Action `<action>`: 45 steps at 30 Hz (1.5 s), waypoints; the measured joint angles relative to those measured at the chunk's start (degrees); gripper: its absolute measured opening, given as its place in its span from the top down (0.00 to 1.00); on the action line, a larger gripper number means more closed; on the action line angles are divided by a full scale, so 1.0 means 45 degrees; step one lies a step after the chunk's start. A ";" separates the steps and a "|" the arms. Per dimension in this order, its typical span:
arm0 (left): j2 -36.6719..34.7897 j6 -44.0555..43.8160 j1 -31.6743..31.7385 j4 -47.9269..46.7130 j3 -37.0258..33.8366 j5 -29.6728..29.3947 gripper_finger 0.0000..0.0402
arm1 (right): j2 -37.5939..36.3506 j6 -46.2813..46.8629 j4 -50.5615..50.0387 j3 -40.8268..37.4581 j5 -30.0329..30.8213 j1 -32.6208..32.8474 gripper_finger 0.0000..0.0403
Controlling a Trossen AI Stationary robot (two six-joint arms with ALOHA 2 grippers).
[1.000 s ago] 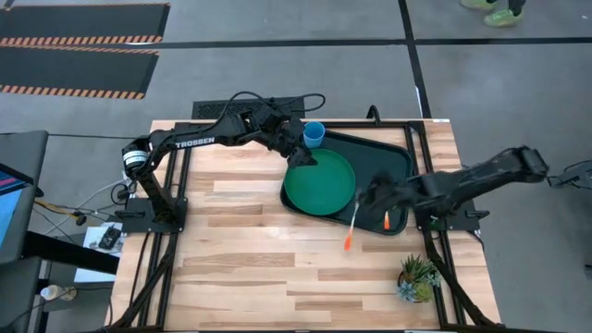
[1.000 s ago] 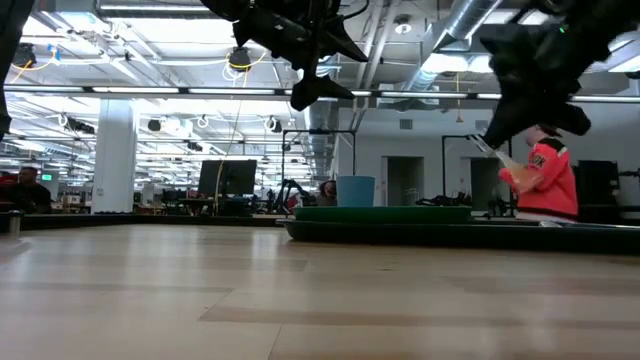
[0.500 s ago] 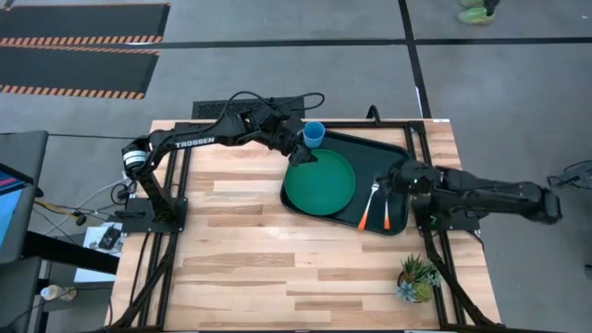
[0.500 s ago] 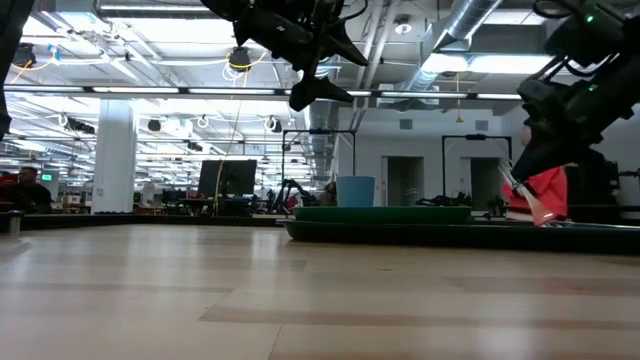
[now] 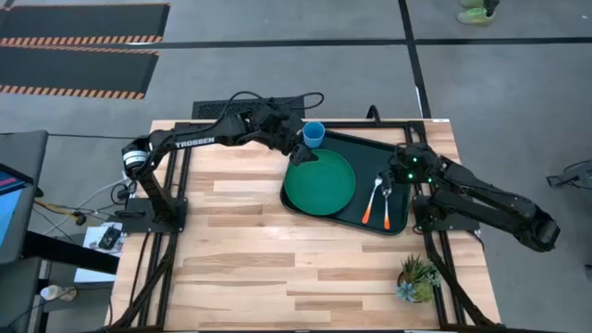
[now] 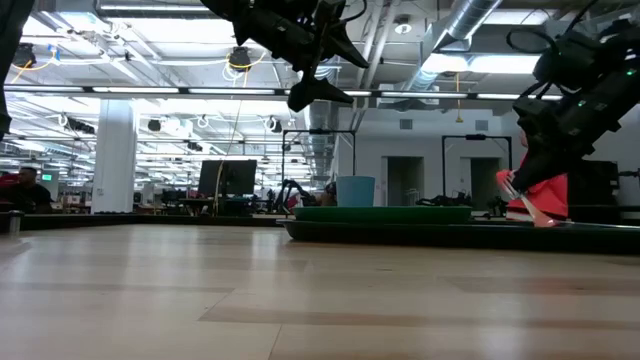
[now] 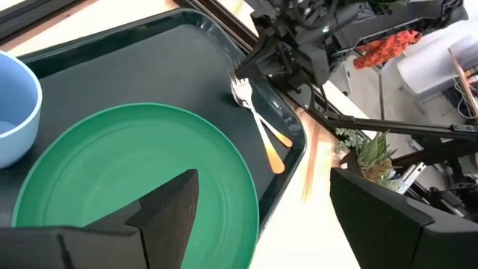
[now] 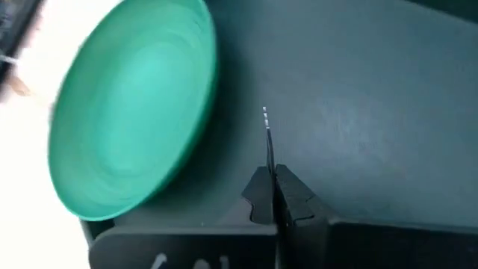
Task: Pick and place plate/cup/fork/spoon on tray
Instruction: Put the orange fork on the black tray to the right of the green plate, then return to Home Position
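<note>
The dark tray (image 5: 370, 153) lies at the table's far right. The green plate (image 5: 319, 180) lies flat in its left half, and the blue cup (image 5: 314, 135) stands upright in its far left corner. My right gripper (image 5: 387, 179) is low over the tray's right part, shut on the fork (image 5: 372, 202). The spoon's orange handle (image 5: 387, 219) lies on the tray beside it, and its bowl shows partly beside the gripper's tip. My left gripper (image 5: 301, 155) is open and empty, raised over the plate's far rim beside the cup. My right gripper pinches the fork's thin metal part near its head (image 8: 268, 149) between its two fingers; the tines (image 7: 239, 87) stick out past them. The fork is tilted, its orange handle end (image 6: 541, 220) slanting down to the tray. I cannot tell whether that end touches the tray.
A small potted plant (image 5: 416, 277) stands at the table's near right corner. The bare wooden tabletop (image 5: 231, 240) spreads left of the tray and toward the near edge. Black frame rails (image 5: 435, 250) run along the table's sides.
My right gripper has carried the fork from over the tray's near rim toward the far right and down. The fork's handle, which hung out over the table, now slants down inside the tray beside the spoon.
</note>
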 joint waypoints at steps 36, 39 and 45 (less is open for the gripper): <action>0.0000 0.0126 0.0005 -0.0010 0.0000 -0.0176 0.29 | 0.4175 0.0357 0.1629 0.0022 0.0762 -0.0270 0.72; 0.0000 0.0126 0.0005 -0.0010 0.0000 -0.0180 0.29 | 0.4175 0.0360 0.1528 0.0317 0.0758 -0.0269 0.67; 0.0000 0.0126 0.0000 -0.0011 0.0000 -0.0179 0.29 | 0.4189 0.0309 -0.0873 0.1849 0.0950 -0.0266 0.66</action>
